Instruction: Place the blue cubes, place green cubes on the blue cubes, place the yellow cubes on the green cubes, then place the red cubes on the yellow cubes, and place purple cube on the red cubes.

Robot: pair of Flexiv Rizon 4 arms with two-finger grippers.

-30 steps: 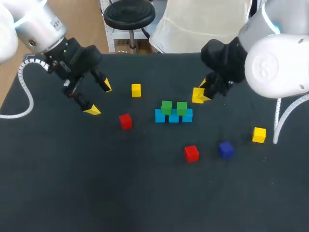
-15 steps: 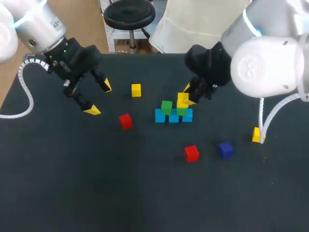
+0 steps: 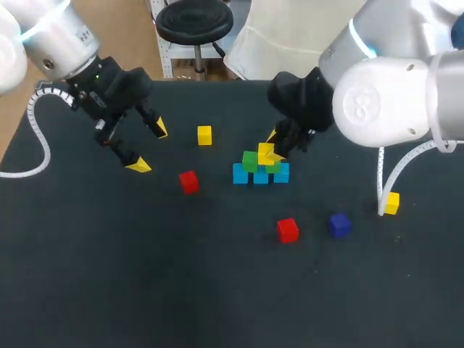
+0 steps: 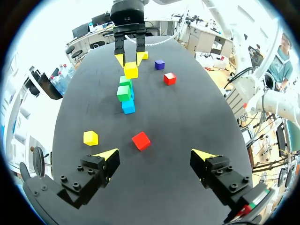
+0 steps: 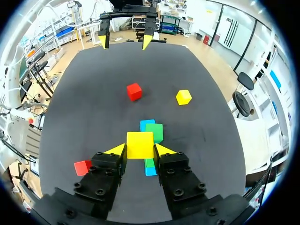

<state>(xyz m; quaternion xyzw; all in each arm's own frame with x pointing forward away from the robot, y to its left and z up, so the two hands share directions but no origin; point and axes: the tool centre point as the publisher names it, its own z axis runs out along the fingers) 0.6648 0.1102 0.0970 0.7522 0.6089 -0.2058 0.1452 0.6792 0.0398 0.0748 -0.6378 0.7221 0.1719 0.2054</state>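
Over the blue row [image 3: 259,176] in the head view, the right gripper [image 3: 270,150] pinches a yellow cube [image 3: 265,153] between its tips, just above the green pair [image 3: 250,161] that sits on that row. The left gripper [image 3: 148,148] hangs well to the left of the blue row, fingers spread with nothing between them. A red cube [image 3: 188,181] lies left of the blue row; a second red cube [image 3: 288,230] and the purple cube [image 3: 338,224] lie on its camera side.

In the left wrist view, the left gripper [image 4: 155,154] shows both tips wide apart and empty. The blue row [image 4: 128,106] runs away from it, and the yellow cube [image 4: 131,70] hangs at the row's far end. Whether it touches the green pair [image 4: 123,93] I cannot tell.

In the right wrist view, the yellow cube [image 5: 139,144] is clamped from both sides. Green [image 5: 154,132] and the blue row [image 5: 146,124] peek out just past and beneath it.

The step in hand looks like starting the yellow layer. The next move probably calls for a short, straight descent onto the green pair. The fingers should then part gently so that nothing on the blue row is nudged.
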